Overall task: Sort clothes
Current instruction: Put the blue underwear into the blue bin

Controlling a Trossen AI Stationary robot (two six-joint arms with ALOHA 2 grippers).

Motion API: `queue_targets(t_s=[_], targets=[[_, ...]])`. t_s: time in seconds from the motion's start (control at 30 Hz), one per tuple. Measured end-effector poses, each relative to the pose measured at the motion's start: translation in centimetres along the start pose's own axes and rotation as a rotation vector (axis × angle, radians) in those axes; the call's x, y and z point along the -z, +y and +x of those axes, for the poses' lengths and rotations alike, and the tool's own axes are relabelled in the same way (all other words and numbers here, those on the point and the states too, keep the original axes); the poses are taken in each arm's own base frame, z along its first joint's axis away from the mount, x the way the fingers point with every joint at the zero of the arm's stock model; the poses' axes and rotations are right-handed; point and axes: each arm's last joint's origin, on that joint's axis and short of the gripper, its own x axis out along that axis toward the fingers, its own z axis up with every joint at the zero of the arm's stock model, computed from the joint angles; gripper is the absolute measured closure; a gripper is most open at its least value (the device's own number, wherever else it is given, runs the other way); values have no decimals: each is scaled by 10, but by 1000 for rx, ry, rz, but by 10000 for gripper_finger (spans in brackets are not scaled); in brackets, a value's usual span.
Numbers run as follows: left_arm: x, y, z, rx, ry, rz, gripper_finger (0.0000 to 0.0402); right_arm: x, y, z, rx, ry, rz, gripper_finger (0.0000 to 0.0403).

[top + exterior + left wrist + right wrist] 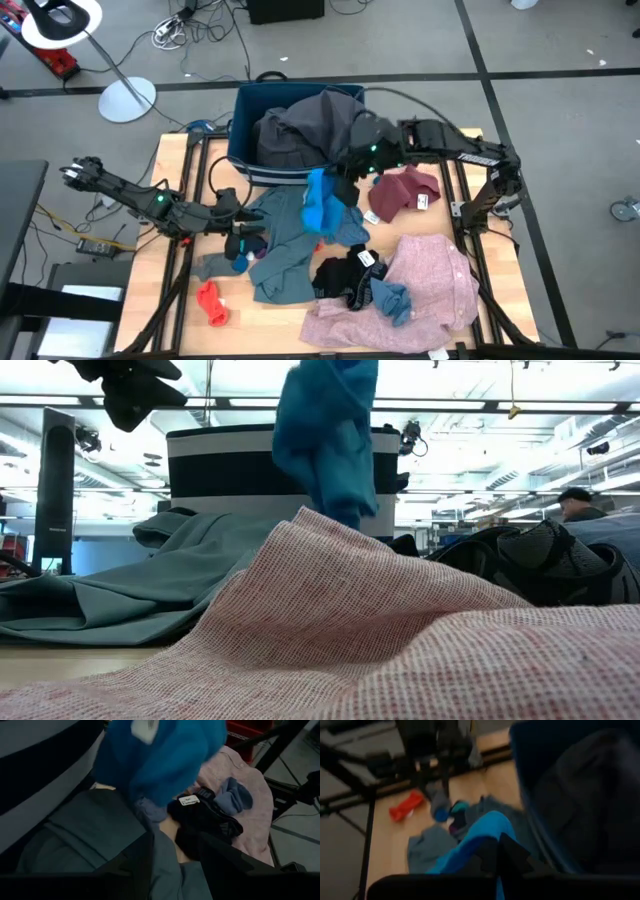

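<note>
My right gripper is shut on the bright blue garment, which hangs beside the near wall of the dark blue striped bin. It also shows in the low view. A dark grey garment lies in the bin. My left gripper is open and empty above the teal-grey garment, which lies spread on the table. The pink shirt, a black piece, a maroon piece and a small red piece lie on the table. My right gripper pinches a bunched upper part of the bright blue garment between its two fingers. The garment hangs slack below the fingers. Its lower end is hidden behind the pink shirt in the low view.
A small blue piece lies on the pink shirt. Bare wood shows at the table's near left around the red piece. The bin stands at the far edge. A lamp stand and cables lie on the floor beyond the table.
</note>
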Motion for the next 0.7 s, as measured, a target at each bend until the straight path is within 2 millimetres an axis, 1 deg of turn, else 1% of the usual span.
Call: queue_targets(t_s=[0.13, 0.37, 0.47, 0.53, 0.63, 0.7], targets=[[0, 0, 0, 0, 1, 4, 238, -17, -5, -15, 14, -111, -2, 403], [0, 0, 0, 0, 1, 6, 238, -53, -23, -48, 54, -400, 1, 403], [0, 0, 0, 0, 2, 6, 238, -67, -34, -60, 107, -534, -1, 403], [0, 0, 0, 0, 2, 6, 238, -74, -43, -64, 147, -600, 3, 402], [0, 0, 0, 0, 3, 7, 238, -81, -59, -68, 195, -664, 16, 402], [0, 0, 0, 1, 3, 7, 238, -83, -70, -69, 228, -673, 28, 402]])
